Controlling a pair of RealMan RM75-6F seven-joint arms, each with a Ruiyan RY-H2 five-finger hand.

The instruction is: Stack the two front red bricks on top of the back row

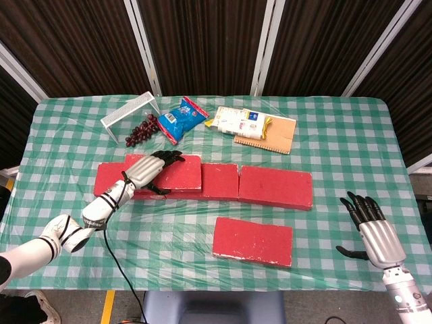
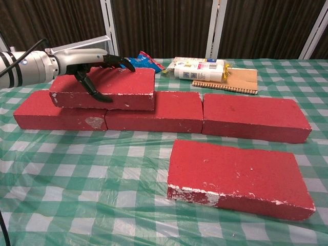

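- We have our left hand (image 2: 89, 64) wrapped over one red brick (image 2: 120, 87), fingers across its top and thumb on its front face, so it has hold of that brick.
- That brick sits on the back row (image 1: 273, 185), over the seam between the row's left and middle bricks, toward the left side of the table (image 1: 337, 135). From the chest view it looks level; we cannot tell whether its full weight is down yet.
- The second front brick (image 1: 253, 241) lies flat by itself near the front edge of the table, a little right of centre, just ahead of the row and apart from it.
- Our right hand (image 1: 374, 233) hangs over the front right corner, fingers spread, holding nothing, well apart from the loose brick.
- Handling, as we judge it: the bricks look rigid and blocky, with chipped white edges and a matte, grainy face, so grip should be good and squeezing will not deform them. How heavy they are we cannot tell; if they are real masonry they are heavy for one hand, so a grip near the middle of the long sides would keep the brick from tipping.
- The plastic sheet over the checked cloth looks slick, so a nudged brick may slide rather than lift.
- Toward the back edge sit grapes (image 1: 140, 129), a blue snack bag (image 1: 181, 119), a wire rack (image 1: 130, 110) and a notebook (image 1: 270, 136), all behind the row.
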